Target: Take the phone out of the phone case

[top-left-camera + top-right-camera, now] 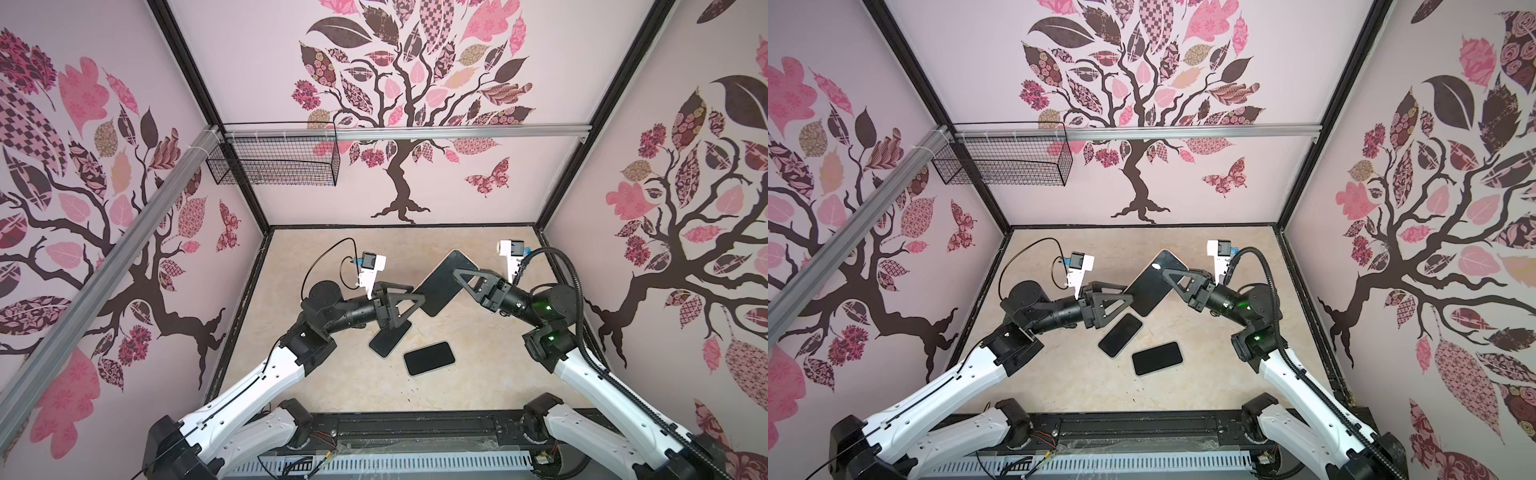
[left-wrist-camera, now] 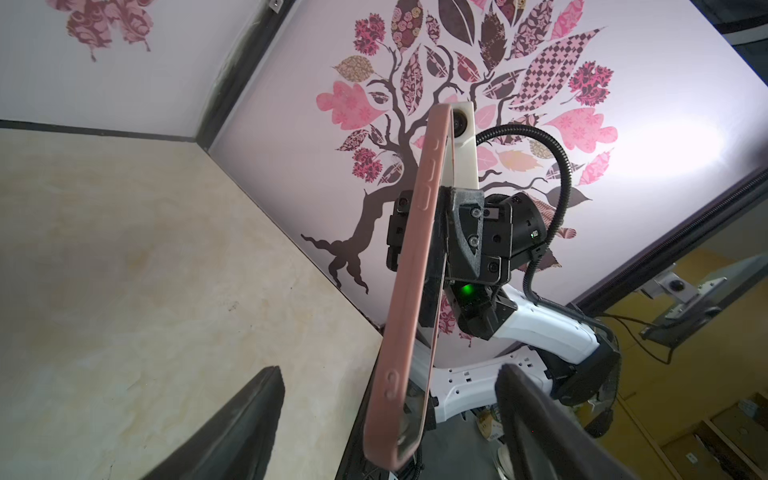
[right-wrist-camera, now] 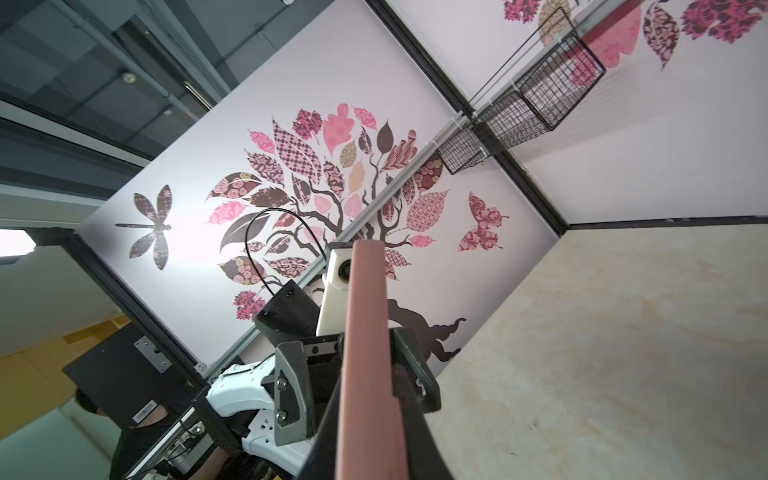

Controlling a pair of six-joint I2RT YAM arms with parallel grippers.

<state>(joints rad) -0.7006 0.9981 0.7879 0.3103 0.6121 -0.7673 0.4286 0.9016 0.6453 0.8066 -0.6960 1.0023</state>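
Straddling case (image 2: 413,266) edge, left fingers (image 2: 232,428) apart.

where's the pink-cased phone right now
In both top views the pink-cased phone hangs mid-scene above the table, held by the right gripper, beside the left gripper.

We see the phone (image 1: 442,289) as a dark slab with a glossy black screen, and in a top view a small bright glint sits near its far end. It is still seated in the phone case (image 2: 415,270), a matte dusty-pink shell. In both top views the shell shows only as a thin pink line around the far corner. From the left wrist we meet the case edge-on, and its long side carries moulded button bumps. The cased phone is raised clear of the table (image 1: 332,374), tilted, screen turned upward. Its long axis runs diagonally from near-left to far-right.
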